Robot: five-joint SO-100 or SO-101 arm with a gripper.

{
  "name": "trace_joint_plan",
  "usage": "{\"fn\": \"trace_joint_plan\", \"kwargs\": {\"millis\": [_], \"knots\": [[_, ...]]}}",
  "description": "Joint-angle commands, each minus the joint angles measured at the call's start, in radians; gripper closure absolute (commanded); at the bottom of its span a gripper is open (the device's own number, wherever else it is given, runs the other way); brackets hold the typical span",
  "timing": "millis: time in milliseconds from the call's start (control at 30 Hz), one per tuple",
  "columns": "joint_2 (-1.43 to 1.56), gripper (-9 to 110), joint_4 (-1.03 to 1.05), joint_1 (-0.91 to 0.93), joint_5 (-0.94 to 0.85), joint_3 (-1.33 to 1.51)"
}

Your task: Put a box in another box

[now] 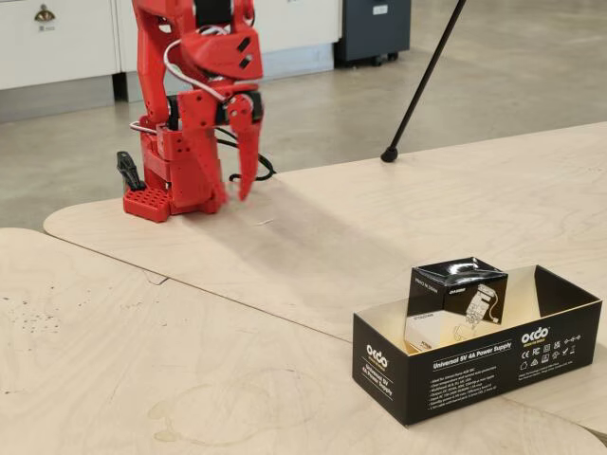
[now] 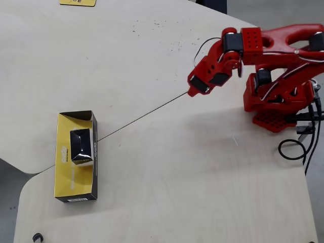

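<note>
Folding back over its red base (image 1: 175, 180), my arm (image 2: 273, 43) sits far from the work, with my gripper (image 1: 232, 190) pointing down at the table (image 1: 313, 227), its fingers nearly together and holding nothing. At the near right of the fixed view, the small box (image 1: 457, 284), glossy black on top and white below, stands upright inside the long black box (image 1: 474, 365), toward its left end. From overhead, the small box (image 2: 81, 147) rests on the long box's (image 2: 62, 172) yellowish floor.
</note>
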Motion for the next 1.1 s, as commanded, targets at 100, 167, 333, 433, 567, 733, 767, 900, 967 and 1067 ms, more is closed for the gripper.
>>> {"fn": "trace_joint_plan", "kwargs": {"millis": [100, 167, 333, 433, 567, 733, 767, 900, 967, 1067], "knots": [[0.350, 102, -0.110, 0.025, -0.118, 0.331], [0.454, 102, -0.112, 0.046, -0.127, 0.411], [0.704, 102, -0.094, 0.097, -0.146, 0.571], [0.836, 102, -0.048, 0.107, -0.149, 0.632], [0.900, 102, 0.006, 0.120, -0.152, 0.658], [0.902, 102, 0.041, 0.110, -0.152, 0.660], [0.902, 102, 0.052, 0.110, -0.158, 0.660], [0.902, 102, 0.132, 0.110, -0.190, 0.660], [0.902, 102, 0.167, 0.110, -0.213, 0.660], [0.902, 102, 0.183, 0.109, -0.233, 0.660]]}}
